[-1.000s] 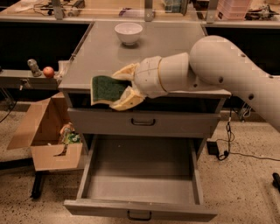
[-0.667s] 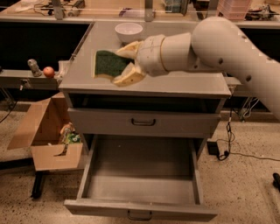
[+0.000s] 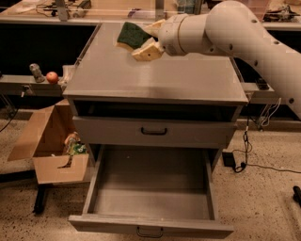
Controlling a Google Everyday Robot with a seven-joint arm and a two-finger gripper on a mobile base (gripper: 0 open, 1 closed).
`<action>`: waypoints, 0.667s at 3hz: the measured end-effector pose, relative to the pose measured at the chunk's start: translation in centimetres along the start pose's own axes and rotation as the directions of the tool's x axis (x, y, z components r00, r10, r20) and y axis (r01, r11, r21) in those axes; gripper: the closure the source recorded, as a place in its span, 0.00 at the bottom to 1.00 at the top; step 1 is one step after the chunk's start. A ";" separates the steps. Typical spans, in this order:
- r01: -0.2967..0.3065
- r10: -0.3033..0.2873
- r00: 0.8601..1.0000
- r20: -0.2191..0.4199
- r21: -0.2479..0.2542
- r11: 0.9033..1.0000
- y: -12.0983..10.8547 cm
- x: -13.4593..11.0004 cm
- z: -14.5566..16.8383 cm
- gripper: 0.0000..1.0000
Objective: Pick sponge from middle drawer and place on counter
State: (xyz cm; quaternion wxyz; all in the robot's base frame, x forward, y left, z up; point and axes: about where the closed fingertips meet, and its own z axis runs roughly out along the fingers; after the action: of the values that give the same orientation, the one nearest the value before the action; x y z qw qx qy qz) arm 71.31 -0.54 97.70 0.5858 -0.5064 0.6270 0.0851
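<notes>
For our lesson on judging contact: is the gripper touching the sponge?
Touching. The camera view shows the gripper over the counter's far end, its tan fingers closed on the sponge's right edge.

Robotics lab: cluttered workbench (image 3: 33, 10), floor cables (image 3: 264, 166), cardboard box (image 3: 40, 141); tool (image 3: 144, 38) over the counter (image 3: 155, 77).

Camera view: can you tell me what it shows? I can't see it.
The robot's gripper holds the sponge, green side showing, between its jaws over the back of the grey counter. Below, the middle drawer is pulled out and has nothing in it.
</notes>
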 end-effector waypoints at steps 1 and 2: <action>-0.060 0.065 0.996 -0.061 0.078 0.995 -3.3 3.0 -0.2 1.00; -0.135 0.156 0.977 -0.148 0.138 0.981 -5.3 7.4 -2.1 1.00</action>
State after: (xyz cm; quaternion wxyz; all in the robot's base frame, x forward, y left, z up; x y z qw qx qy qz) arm 75.36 -8.44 94.87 0.5575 -0.4260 0.7110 0.0474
